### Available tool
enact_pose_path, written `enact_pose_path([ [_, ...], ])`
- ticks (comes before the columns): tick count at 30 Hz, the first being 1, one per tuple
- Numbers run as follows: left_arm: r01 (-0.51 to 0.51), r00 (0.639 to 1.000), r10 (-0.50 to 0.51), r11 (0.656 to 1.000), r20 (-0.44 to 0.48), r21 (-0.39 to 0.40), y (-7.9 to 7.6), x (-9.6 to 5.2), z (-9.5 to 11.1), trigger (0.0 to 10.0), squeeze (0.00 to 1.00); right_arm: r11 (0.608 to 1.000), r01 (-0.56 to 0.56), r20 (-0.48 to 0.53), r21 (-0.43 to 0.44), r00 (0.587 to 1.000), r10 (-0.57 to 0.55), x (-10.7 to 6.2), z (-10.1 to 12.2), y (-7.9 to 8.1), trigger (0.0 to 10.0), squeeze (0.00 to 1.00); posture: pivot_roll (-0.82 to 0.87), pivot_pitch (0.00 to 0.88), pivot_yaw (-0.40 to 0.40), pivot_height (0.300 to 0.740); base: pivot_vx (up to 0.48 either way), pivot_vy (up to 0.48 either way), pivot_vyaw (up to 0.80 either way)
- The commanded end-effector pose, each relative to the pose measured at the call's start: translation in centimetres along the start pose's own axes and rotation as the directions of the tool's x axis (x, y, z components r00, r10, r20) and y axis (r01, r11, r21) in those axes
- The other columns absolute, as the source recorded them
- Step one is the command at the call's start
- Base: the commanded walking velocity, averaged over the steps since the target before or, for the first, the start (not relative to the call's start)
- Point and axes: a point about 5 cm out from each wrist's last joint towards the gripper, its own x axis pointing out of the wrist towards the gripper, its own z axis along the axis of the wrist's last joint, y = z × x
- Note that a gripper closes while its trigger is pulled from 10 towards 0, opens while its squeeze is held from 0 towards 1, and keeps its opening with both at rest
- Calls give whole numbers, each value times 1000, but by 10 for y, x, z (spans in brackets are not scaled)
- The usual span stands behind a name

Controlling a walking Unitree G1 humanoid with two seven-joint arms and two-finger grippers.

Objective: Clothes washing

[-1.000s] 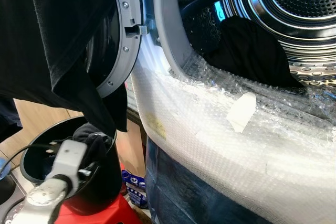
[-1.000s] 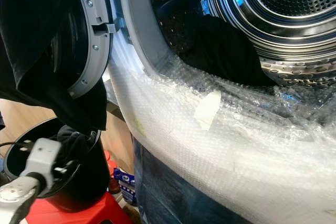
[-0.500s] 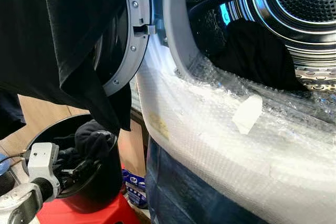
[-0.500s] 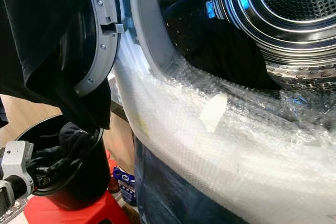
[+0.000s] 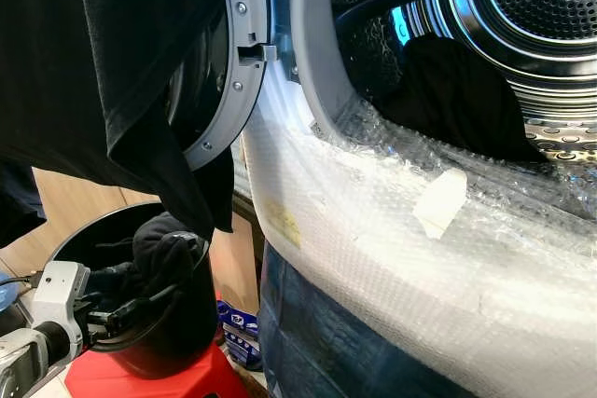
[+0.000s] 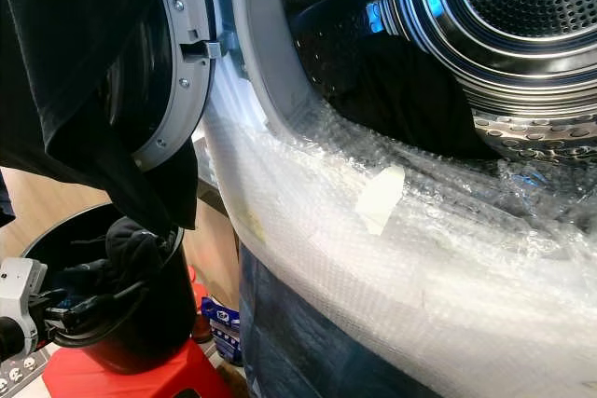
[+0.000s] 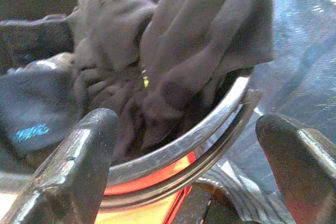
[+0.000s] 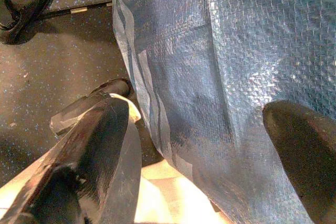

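Lower and further left than a second ago, my left gripper (image 7: 184, 145) hovers spread apart at the black bucket (image 5: 187, 323) of dark clothes (image 7: 157, 51); one garment (image 5: 457, 90) lies in the drum (image 5: 522, 16), more remain.

Dark clothes (image 7: 157, 51) lay bunched in a black bucket (image 5: 182, 323), heaped above its rim directly ahead of the left gripper (image 7: 184, 166), whose fingers stood apart at the rim. A large black garment (image 5: 112, 72) hung over the open washer door (image 5: 229, 81), above that gripper. Another dark garment (image 5: 457, 90) lay inside the steel drum (image 5: 522, 16), well apart from it.
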Motion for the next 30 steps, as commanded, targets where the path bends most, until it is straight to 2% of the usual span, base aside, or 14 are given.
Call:
enact_pose_path([
  [1, 39, 999, -39, 999, 18, 12, 1, 2, 2, 10000, 1000, 1000, 0, 3, 1, 1000, 0, 0, 3, 0, 10000, 0, 221, 0, -25, 740, 0, 0, 0],
  [3, 75, 997, -75, 997, 26, 9, 0, 3, 0, 10000, 1000, 1000, 0, 4, 3, 1000, 0, 0, 3, 0, 10000, 0, 219, 0, -26, 740, 0, 0, 0],
  [10, 102, 995, -103, 994, 16, 25, 0, 7, -5, 10000, 1000, 1000, 1, 5, 4, 1000, -1, 0, 3, 0, 10000, 0, 219, 0, -28, 740, 0, 0, 0],
  [11, 177, 983, -178, 984, 49, 14, -8, 6, -2, 10000, 1000, 1000, 3, 6, 4, 1000, -3, 0, 3, -1, 10000, 0, 216, 0, -29, 740, 0, 0, 0],
  [12, 199, 978, -199, 980, 58, 12, -11, 6, -1, 10000, 1000, 1000, 3, 6, 4, 1000, -3, 0, 3, -1, 10000, 0, 216, 0, -29, 740, 0, 0, 0],
  [13, 236, 969, -236, 972, 78, 16, -14, 6, 1, 10000, 196, 1000, 3, 6, 4, 1000, -3, 0, 3, -1, 10000, 0, 217, 0, -30, 740, 0, 0, 0],
  [14, 251, 965, -250, 968, 83, 9, -16, 6, 1, 10000, 0, 1000, 4, 6, 3, 1000, -4, 0, 4, -1, 10000, 0, 217, 0, -30, 740, 0, 0, 0],
  [21, 367, 921, -358, 930, 151, -32, -30, 1, 6, 10000, 0, 1000, 4, 7, 3, 1000, -4, 0, 4, -1, 10000, 0, 217, 0, -31, 740, 0, 0, 0],
  [26, 239, 962, -232, 970, 147, -35, -9, -1, 5, 10000, 0, 1000, 4, 8, 4, 1000, -4, 0, 4, -2, 10000, 0, 219, 0, -39, 740, 0, 0, 0],
  [27, 173, 977, -166, 984, 132, -46, 2, 0, 2, 10000, 0, 1000, 3, 8, 1, 1000, -3, 0, 5, -2, 10000, 0, 221, 0, -41, 740, 0, 0, 0],
  [30, 152, 981, -145, 987, 128, -47, 5, 0, 1, 10000, 0, 1000, 3, 8, -1, 1000, -3, 0, 5, -2, 10000, 0, 223, 0, -42, 740, 0, 0, 0],
])
